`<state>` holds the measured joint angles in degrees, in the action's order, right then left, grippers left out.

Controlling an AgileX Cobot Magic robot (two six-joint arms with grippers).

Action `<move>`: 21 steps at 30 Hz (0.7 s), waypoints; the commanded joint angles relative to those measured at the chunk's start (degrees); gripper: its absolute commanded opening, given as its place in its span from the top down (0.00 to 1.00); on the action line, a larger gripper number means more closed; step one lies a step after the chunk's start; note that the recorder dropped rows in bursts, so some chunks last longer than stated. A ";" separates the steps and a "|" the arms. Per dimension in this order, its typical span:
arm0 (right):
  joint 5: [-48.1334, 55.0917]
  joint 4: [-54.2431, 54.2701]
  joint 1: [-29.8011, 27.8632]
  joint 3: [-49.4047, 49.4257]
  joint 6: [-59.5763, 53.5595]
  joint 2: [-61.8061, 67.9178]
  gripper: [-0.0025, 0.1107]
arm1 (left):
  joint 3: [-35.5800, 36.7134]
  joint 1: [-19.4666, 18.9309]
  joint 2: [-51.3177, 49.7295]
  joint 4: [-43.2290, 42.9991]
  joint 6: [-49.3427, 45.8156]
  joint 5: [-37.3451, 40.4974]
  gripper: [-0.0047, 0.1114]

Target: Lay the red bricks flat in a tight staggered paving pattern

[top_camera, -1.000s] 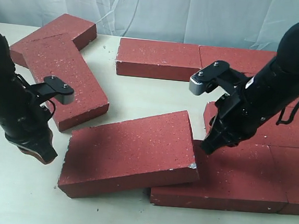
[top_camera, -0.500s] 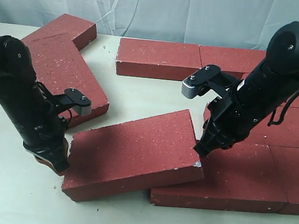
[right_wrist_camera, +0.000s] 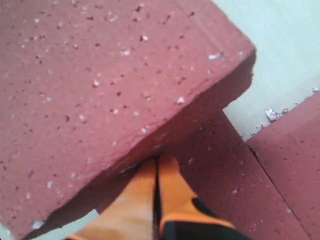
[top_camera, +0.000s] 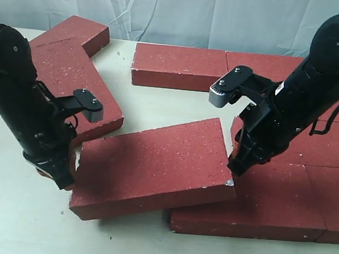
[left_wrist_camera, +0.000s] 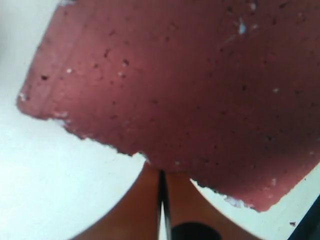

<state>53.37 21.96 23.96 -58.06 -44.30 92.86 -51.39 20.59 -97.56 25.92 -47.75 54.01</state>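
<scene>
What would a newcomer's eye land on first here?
The tilted brick at centre: its right end rides up on the laid bricks at lower right, so it is not flat. The left gripper and right gripper stand against its opposite ends, jaws shut, holding it between them. More loose bricks lie askew at back left.
</scene>
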 commanded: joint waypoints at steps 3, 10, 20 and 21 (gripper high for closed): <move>-2.08 2.27 0.10 -0.52 -0.58 -2.69 0.99 | -0.79 0.66 4.29 4.31 0.02 -5.34 0.96; -7.01 0.13 0.10 -0.52 -0.58 -2.59 0.99 | -1.10 0.66 4.91 7.95 -1.30 -13.93 0.96; -14.80 -1.63 0.10 -0.66 -0.58 -2.59 0.99 | -5.20 0.66 3.66 8.26 -1.30 -18.20 0.96; -15.13 -2.39 0.10 -0.94 -0.58 -2.45 0.99 | -5.71 0.66 3.08 8.26 -1.30 -18.93 0.96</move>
<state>42.21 14.93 23.40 -58.14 -44.47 90.54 -55.36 20.48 -93.57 27.68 -48.95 36.92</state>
